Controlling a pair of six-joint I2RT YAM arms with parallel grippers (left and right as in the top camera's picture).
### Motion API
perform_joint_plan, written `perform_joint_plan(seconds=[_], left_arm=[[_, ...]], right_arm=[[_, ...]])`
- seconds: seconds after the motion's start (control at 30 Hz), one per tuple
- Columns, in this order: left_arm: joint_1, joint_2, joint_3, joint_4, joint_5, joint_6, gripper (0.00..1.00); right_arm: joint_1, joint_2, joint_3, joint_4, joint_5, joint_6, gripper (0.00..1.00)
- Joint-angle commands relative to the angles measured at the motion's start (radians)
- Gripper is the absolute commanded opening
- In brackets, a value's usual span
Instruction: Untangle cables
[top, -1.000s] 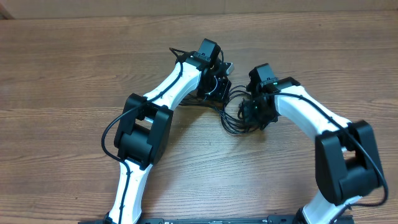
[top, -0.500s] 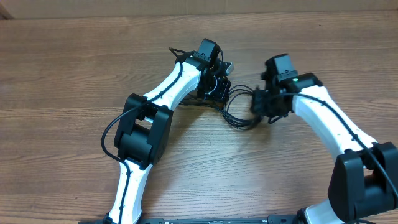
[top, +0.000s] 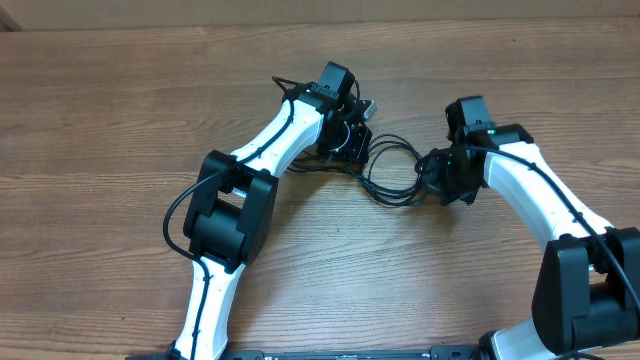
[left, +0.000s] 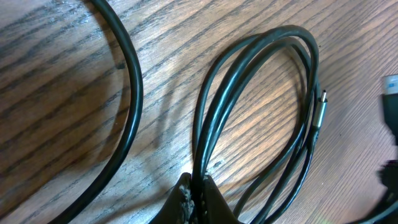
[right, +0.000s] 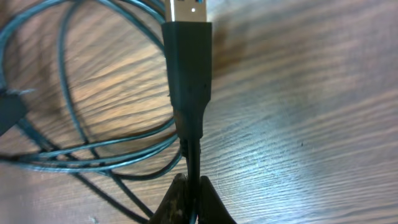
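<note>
With the left gripper (left: 196, 198) clenched on the cables (top: 392, 200) lying between both arms and the right gripper (right: 191, 198) pinching one of them below its plug (right: 186, 56), we should pull apart slowly.

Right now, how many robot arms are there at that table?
2. The left arm reaches in from the lower left, the right arm from the lower right; both meet at the cables mid-table. No others show.

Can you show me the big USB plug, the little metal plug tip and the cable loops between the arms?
USB plug (right: 187, 74): right wrist view, black housing.
small plug tip (left: 319, 113): left wrist view, metal end.
cable loops (top: 386, 197): overhead view, lower strands.
</note>
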Motion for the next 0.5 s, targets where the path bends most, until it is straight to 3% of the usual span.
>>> perform_joint_plan(seconds=[0.0,0.13,0.17,0.27,0.3,0.4,0.47], left_arm=[[0.004,0.016,0.015,-0.003,-0.003,-0.010,0.04],[0.004,0.016,0.015,-0.003,-0.003,-0.010,0.04],[0.004,0.016,0.015,-0.003,-0.003,-0.010,0.04],[0.004,0.016,0.015,-0.003,-0.003,-0.010,0.04],[0.004,0.016,0.015,-0.003,-0.003,-0.010,0.04],[0.004,0.016,0.015,-0.003,-0.003,-0.010,0.05],[0.004,0.016,0.015,-0.003,-0.003,-0.010,0.04]], right_arm=[[0.001,-0.025,-0.048,0.018,0.010,0.198,0.04],[0.001,-0.025,-0.087,0.023,0.010,0.258,0.05],[0.002,-0.025,-0.093,0.024,0.010,0.258,0.11],[0.004,-0.025,-0.102,0.026,0.010,0.245,0.47],[0.005,-0.025,-0.102,0.026,0.010,0.243,0.54],[0.005,-0.025,-0.102,0.028,0.010,0.244,0.58],[0.005,-0.025,-0.102,0.035,0.009,0.244,0.50]])
